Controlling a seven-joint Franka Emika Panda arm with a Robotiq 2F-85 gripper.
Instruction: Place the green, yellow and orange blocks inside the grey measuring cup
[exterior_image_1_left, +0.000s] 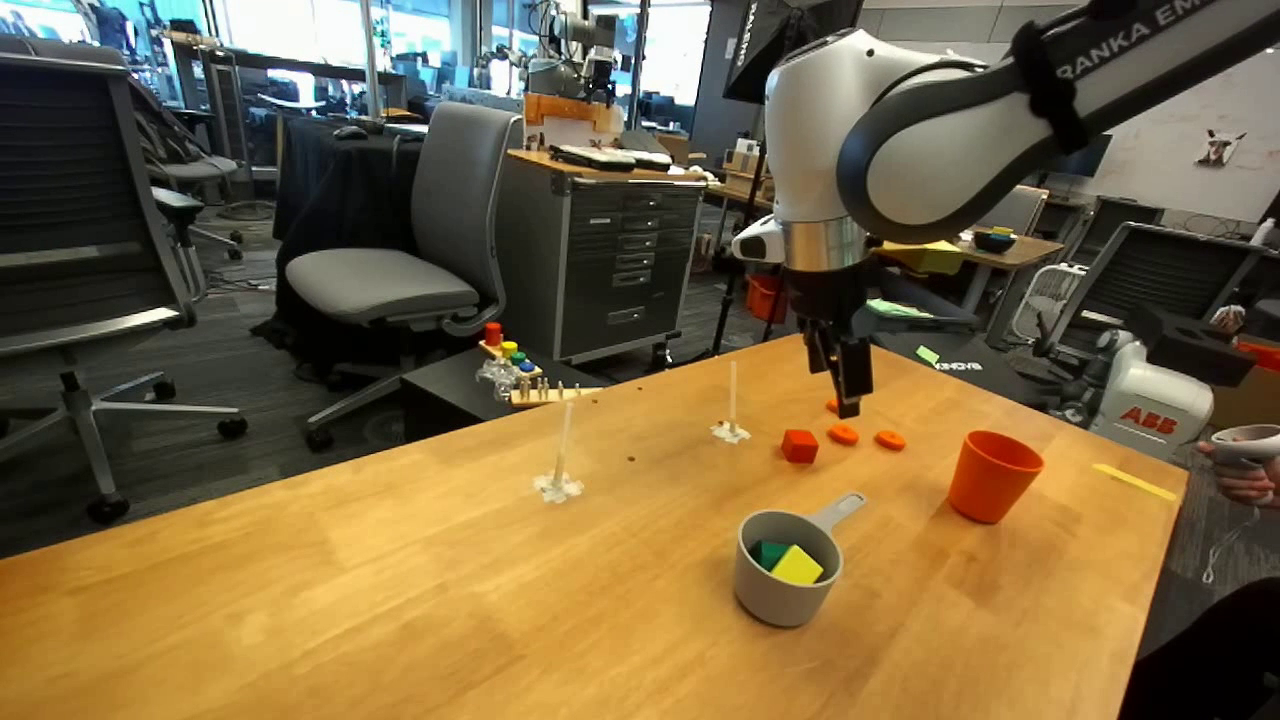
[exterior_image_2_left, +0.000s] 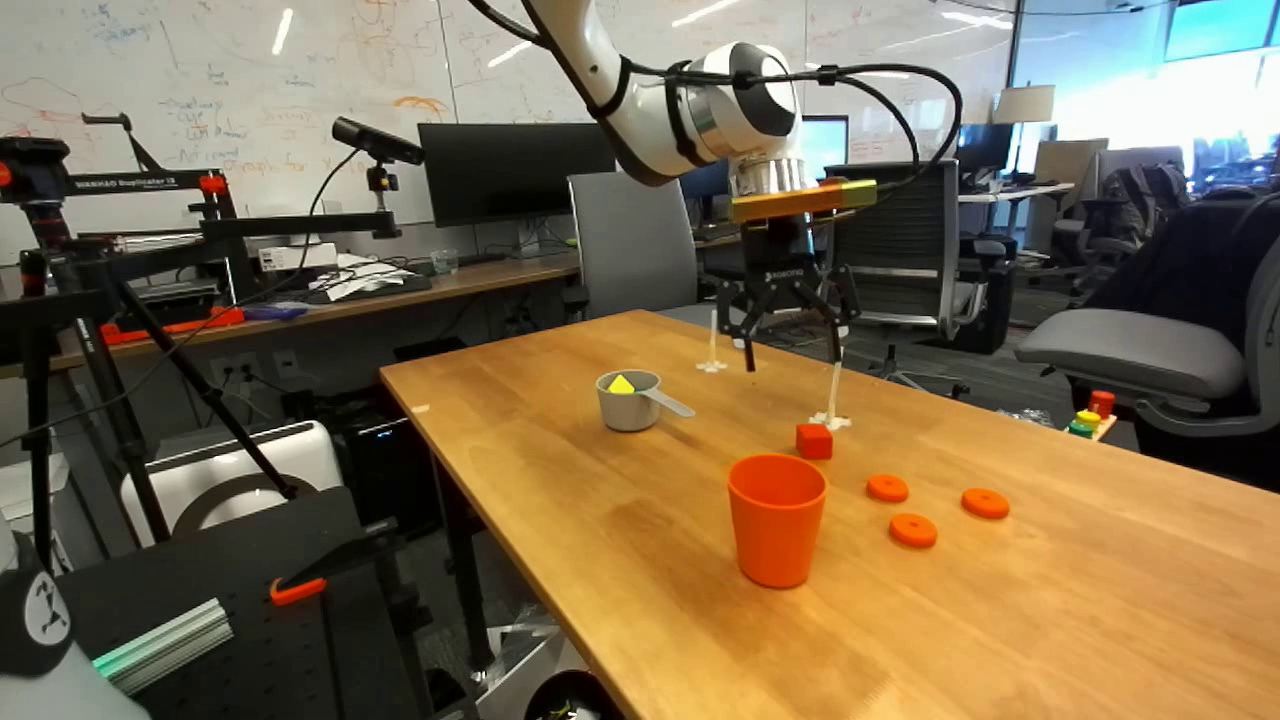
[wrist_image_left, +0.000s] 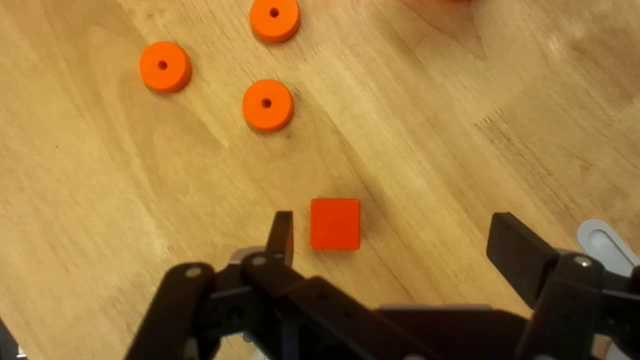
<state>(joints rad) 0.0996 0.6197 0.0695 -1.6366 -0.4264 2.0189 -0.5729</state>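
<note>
1. Hand (exterior_image_2_left: 793, 362): spread wide, pinching nothing, above the bench (exterior_image_2_left: 620, 520); I have presumably set it so to straddle the cube left outside the cup.
2. Red-orange cube (exterior_image_2_left: 814, 441): plain, square-faced; about midway across the bench in an exterior view, off-centre in the hand's gap in the wrist view.
3. Grey measuring cup (exterior_image_2_left: 628, 412): low-walled, in from the far edge there, penning the dark green block (exterior_image_1_left: 768, 554) and tilted yellow block (exterior_image_1_left: 798, 566).

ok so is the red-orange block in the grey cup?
No, the red-orange block sits on the table, apart from the grey measuring cup, which holds the green block and yellow block.
</note>
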